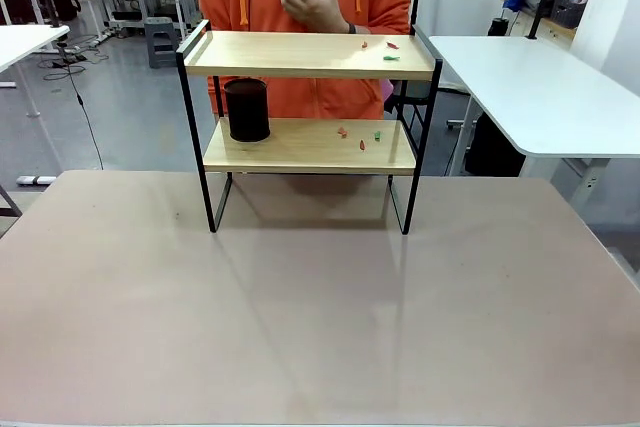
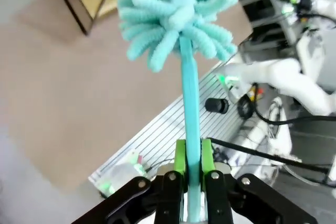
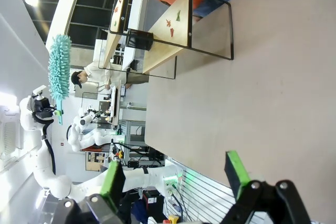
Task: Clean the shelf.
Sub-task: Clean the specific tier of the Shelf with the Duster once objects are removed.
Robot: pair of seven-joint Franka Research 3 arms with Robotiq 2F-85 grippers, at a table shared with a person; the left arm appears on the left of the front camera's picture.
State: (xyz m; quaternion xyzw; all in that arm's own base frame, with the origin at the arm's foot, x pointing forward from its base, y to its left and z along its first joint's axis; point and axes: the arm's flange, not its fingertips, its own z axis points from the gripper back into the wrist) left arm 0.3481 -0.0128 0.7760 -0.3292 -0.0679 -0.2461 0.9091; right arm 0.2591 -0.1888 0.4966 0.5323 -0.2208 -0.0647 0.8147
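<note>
Front view: the shelf (image 1: 310, 55) is standing near the table's (image 1: 300, 327) far edge, with wide bare tabletop lying before it. Small scraps (image 1: 391, 46) are sitting on both boards.

Left wrist view: the left pincer (image 2: 193, 156) is clamping a teal duster (image 2: 176, 9), with the shelf well apart at top left.

Right wrist view: the right pincer (image 3: 173, 171) is gaping empty, with the shelf far ahead.
</note>
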